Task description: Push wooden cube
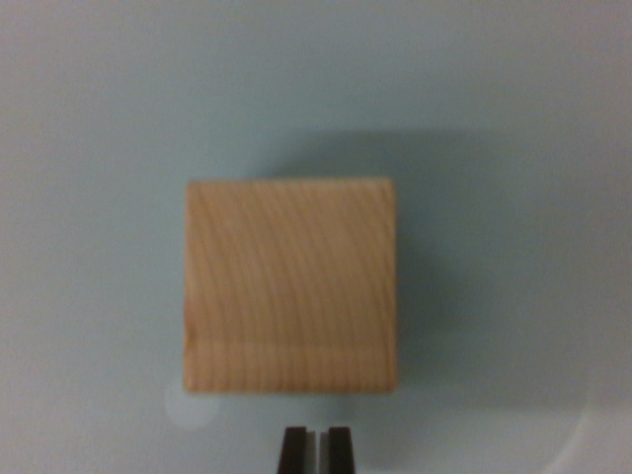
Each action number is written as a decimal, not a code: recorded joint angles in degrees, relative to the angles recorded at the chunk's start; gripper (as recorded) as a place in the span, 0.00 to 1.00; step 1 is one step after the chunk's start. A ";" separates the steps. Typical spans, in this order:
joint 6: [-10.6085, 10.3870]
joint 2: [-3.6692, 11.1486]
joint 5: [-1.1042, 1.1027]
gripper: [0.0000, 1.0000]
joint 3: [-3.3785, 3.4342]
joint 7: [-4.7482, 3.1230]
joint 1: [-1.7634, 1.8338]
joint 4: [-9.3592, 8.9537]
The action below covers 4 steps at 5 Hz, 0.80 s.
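Pale blue-grey tabletop (pixel 89 118) fills the whole wrist view, plain and a bit blurry. Landmark = wooden cube (pixel 290 284), sitting flat on that surface near mid-frame, slightly below centre. Light wood w/ curved grain lines on the top face; a narrow strip of its near side face shows along the lower edge, set off by a faint horizontal line. Edges run square to the frame. Soft dark shadow (pixel 434 227) spreads from the cube to the wrist view's right and a little above it, touching the cube's right side. Small pale glare spot (pixel 190 409) on the surface just off the cube's lower-left corner. Gripper (pixel 316 449) pokes in at the bottom edge, just below the cube's near side & roughly under its middle, not touching it – a strip of table shows between. Two dark fingertips (pixel 292 450) stand side by side, jaws nearly together w/ only a thin light gap, nothing held.
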 joint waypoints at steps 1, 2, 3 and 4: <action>0.00 0.00 0.00 1.00 0.00 0.00 0.00 0.00; 0.70 1.96 0.52 1.00 0.56 0.39 0.20 2.64; 0.70 1.96 0.52 1.00 0.56 0.39 0.20 2.64; 1.43 3.98 1.06 1.00 1.14 0.79 0.40 5.35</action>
